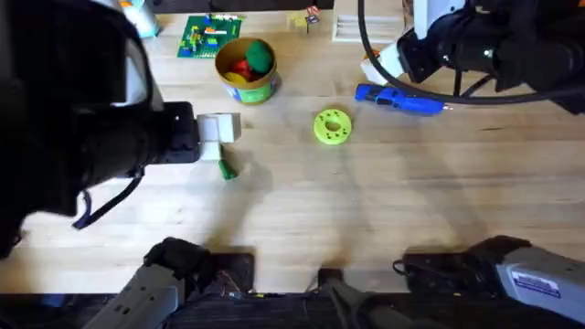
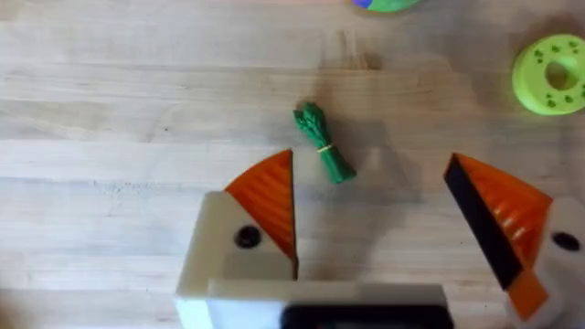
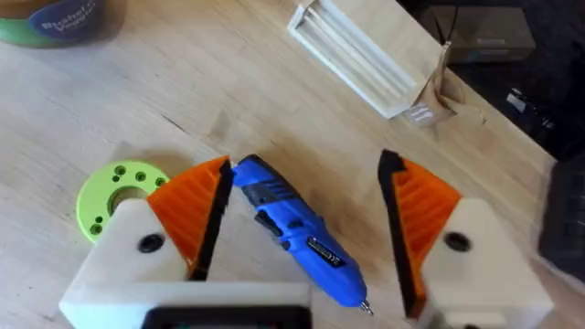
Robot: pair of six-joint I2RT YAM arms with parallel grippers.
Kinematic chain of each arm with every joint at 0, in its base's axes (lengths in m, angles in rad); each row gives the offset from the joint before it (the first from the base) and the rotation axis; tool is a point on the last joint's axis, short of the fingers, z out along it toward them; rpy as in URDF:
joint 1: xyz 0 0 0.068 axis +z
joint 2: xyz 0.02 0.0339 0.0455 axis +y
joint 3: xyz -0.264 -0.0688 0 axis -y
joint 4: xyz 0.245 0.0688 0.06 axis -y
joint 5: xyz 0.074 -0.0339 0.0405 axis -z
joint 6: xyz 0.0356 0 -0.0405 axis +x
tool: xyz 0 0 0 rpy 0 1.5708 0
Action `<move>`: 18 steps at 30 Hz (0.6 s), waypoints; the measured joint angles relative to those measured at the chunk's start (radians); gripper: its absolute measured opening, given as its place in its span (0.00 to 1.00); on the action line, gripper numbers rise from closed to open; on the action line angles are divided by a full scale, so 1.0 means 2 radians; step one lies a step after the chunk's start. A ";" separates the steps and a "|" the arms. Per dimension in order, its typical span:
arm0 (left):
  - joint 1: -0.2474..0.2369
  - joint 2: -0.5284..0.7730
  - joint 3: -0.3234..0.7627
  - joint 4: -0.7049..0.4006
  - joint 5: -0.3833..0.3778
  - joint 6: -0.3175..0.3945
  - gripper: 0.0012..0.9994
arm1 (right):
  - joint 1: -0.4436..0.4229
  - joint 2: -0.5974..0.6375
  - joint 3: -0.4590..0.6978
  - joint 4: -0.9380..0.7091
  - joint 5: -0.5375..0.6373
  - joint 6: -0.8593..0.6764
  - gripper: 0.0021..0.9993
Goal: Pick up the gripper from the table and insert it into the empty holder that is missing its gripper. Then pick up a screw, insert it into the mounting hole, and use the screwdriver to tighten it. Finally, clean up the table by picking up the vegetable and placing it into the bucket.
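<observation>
The small dark-green vegetable lies on the wooden table, just past the tips of my left gripper. That gripper is open, its orange ribbed pads wide apart and holding nothing. From overhead, the left gripper sits right above the vegetable. The blue screwdriver lies flat between the spread fingers of my open right gripper, with neither pad touching it. Overhead, the screwdriver is just below the right gripper. The bucket stands at the back with toys inside. The loose gripper piece, holder and screw are out of view.
A lime-green perforated disc lies between the bucket and the screwdriver. A green board with small parts and a white slotted rack sit at the back edge. The front half of the table is bare wood.
</observation>
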 joint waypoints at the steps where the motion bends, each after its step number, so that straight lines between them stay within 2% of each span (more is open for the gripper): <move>1: 0.000 0.015 0.000 -0.003 0.000 0.000 0.99 | 0.000 0.000 0.000 0.000 0.000 0.000 0.94; 4: 0.000 0.063 0.000 -0.024 -0.001 -0.005 0.99 | 0.000 0.000 0.000 0.000 0.000 0.000 0.94; 6: 0.001 0.088 0.000 -0.029 -0.001 -0.024 0.99 | 0.000 0.000 0.000 0.000 0.000 0.000 0.94; 10: 0.013 0.136 -0.001 -0.022 0.000 -0.097 0.99 | 0.000 0.000 0.000 -0.001 0.000 0.000 0.94; 14: 0.027 0.177 -0.021 0.010 0.006 -0.150 0.99 | 0.000 0.000 0.000 -0.001 0.000 0.000 0.94; 18: 0.038 0.210 -0.064 0.059 0.030 -0.171 0.99 | 0.000 0.000 0.000 -0.002 0.000 0.000 0.94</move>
